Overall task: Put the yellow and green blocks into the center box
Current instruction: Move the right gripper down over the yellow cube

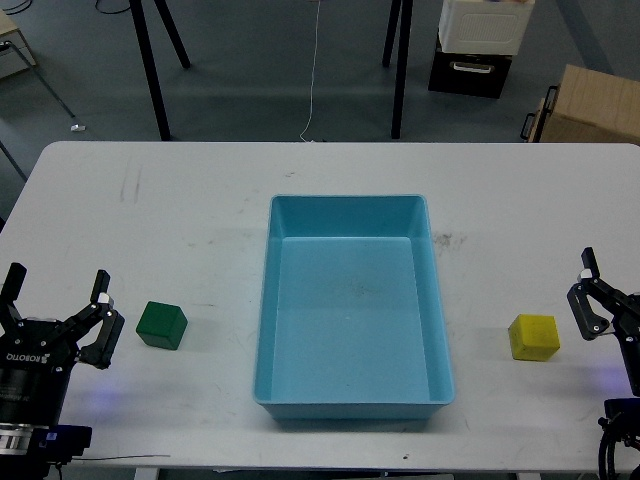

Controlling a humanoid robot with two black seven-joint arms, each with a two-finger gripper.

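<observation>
The dark green block [162, 325] rests on the white table left of the light blue center box [350, 402], whose inside is bare. On the right of the box lies the yellow block [533, 337]. My left gripper [57, 305] stands open at the lower left, a short way left of the green block and not touching it. At the right edge my right gripper [622, 300] is partly cut off by the frame. Its one visible finger [588, 300] is splayed wide, just right of the yellow block, with nothing held.
The white table [180, 200] spans the view. Beyond its far edge are black stand legs [150, 70], a black-and-white crate [478, 50] and a brown wooden cabinet [590, 105] on the floor.
</observation>
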